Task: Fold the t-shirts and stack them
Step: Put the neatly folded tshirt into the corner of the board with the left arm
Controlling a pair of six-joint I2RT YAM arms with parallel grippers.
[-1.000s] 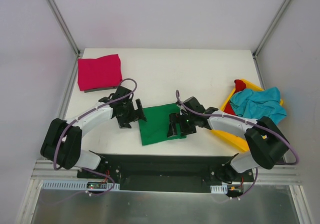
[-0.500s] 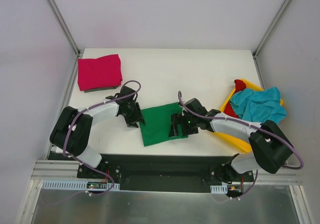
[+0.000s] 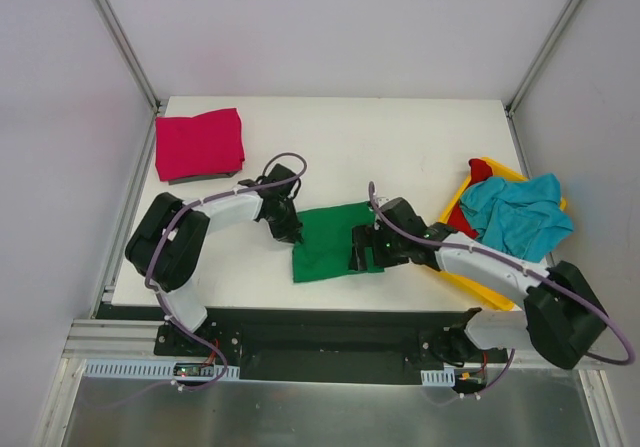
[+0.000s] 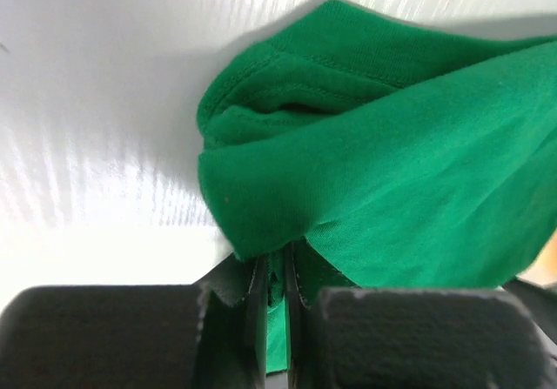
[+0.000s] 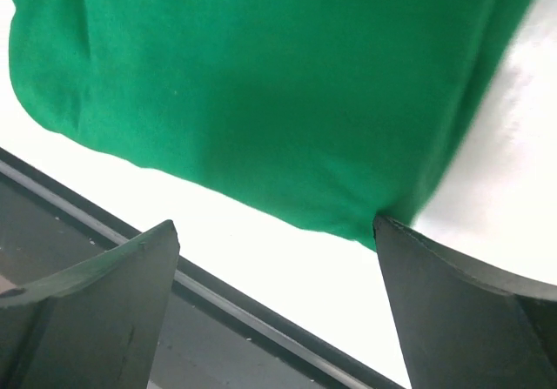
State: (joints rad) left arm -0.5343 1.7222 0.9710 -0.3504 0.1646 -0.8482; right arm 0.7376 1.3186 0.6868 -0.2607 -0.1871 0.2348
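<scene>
Clamping green tee (image 4: 392, 171) — left gripper (image 4: 274, 271), plain only wrist-side.

From high above and behind the robot, we look steeply down on the whole white table (image 3: 400, 137) from well back. Our left wrist view sits very close, looking along its own fingers (image 4: 409, 337) at a bunched edge of the green t-shirt (image 4: 392, 189), and our right wrist view looks down between its fingers (image 5: 96, 311) onto the shirt's edge by the table's front. All three views share that shirt.
</scene>
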